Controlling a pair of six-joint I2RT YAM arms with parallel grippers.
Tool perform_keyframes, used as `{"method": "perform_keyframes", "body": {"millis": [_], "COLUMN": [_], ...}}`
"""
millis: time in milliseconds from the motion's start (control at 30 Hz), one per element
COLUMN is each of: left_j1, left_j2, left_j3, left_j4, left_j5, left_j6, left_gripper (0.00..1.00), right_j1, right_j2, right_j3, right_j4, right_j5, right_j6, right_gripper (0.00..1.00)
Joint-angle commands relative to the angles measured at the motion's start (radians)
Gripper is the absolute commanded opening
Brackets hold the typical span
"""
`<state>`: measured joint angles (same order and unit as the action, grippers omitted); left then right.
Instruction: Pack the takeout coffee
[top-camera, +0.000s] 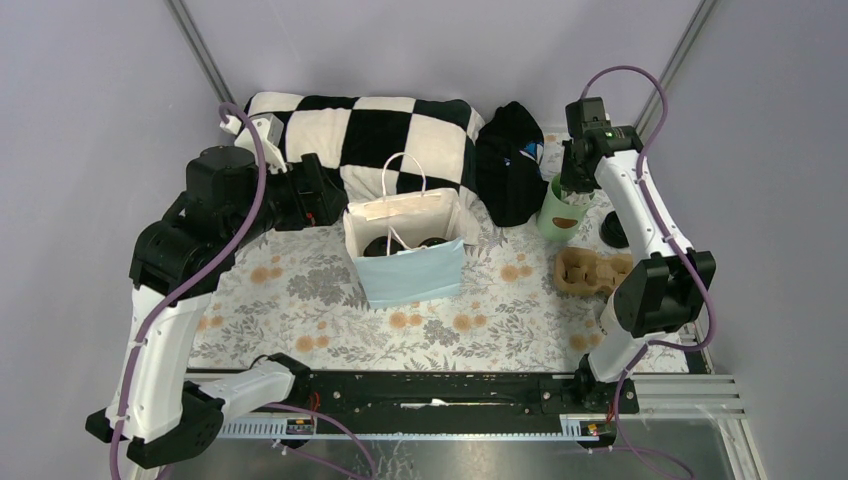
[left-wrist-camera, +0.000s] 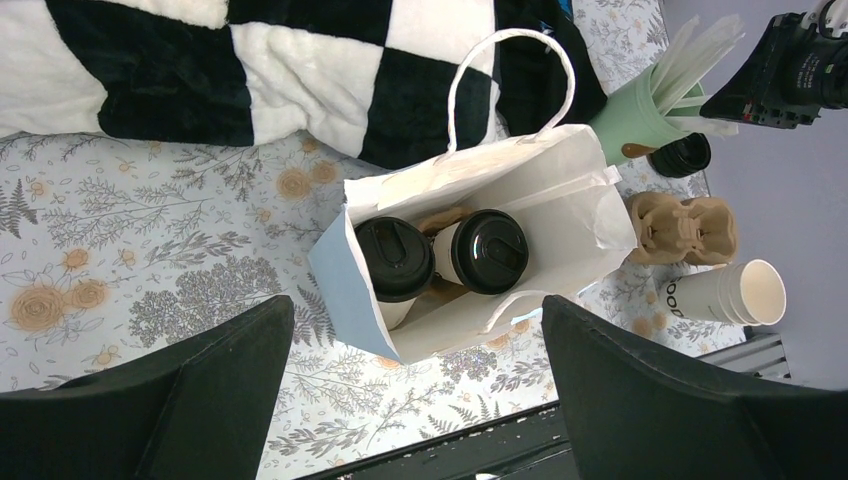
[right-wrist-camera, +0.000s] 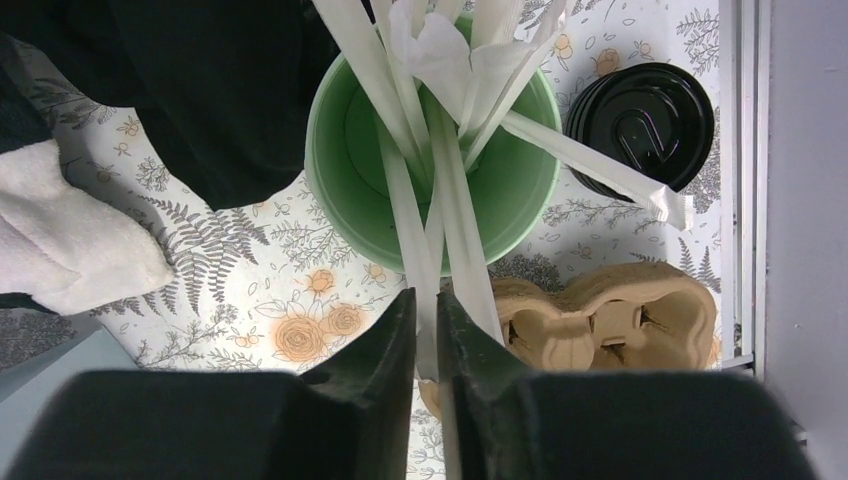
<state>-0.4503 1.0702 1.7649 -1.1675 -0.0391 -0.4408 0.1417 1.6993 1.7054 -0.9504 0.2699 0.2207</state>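
Two white coffee cups with black lids (left-wrist-camera: 400, 258) (left-wrist-camera: 490, 250) stand side by side inside the open white and blue paper bag (left-wrist-camera: 560, 190), on a brown carrier. The lids also show in the top view (top-camera: 381, 246) (top-camera: 434, 241). My left gripper (left-wrist-camera: 415, 400) is open and empty, held high at the left of the bag (top-camera: 410, 270). My right gripper (right-wrist-camera: 427, 300) is shut on a white paper-wrapped stick (right-wrist-camera: 425, 250) that stands in the mint-green cup (right-wrist-camera: 350, 170); in the top view it hangs above that cup (top-camera: 560, 212).
A checkered cushion (top-camera: 360, 125) and a black bag (top-camera: 512, 165) lie behind the paper bag. A brown pulp carrier (top-camera: 590, 270), a stack of black lids (right-wrist-camera: 640, 125) and a stack of white empty cups (left-wrist-camera: 735, 293) sit at the right edge.
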Motion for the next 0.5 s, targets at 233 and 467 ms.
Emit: {"method": "perform_keyframes", "body": {"millis": [233, 467], "left_j1": [0.005, 0.005], "left_j2": [0.011, 0.013], "left_j3": [0.033, 0.040], "left_j4": [0.025, 0.026], "left_j5": [0.000, 0.010], "left_j6": [0.021, 0.024], "left_gripper": [0.98, 0.98], "right_j1": [-0.006, -0.006], "right_j2": [-0.033, -0.027], "right_j3": [0.052, 0.216], "right_j4": [0.029, -0.042], "right_j5": [0.044, 0.075], "right_j6": [-0.036, -0.033], "right_gripper": [0.00, 0.00]}}
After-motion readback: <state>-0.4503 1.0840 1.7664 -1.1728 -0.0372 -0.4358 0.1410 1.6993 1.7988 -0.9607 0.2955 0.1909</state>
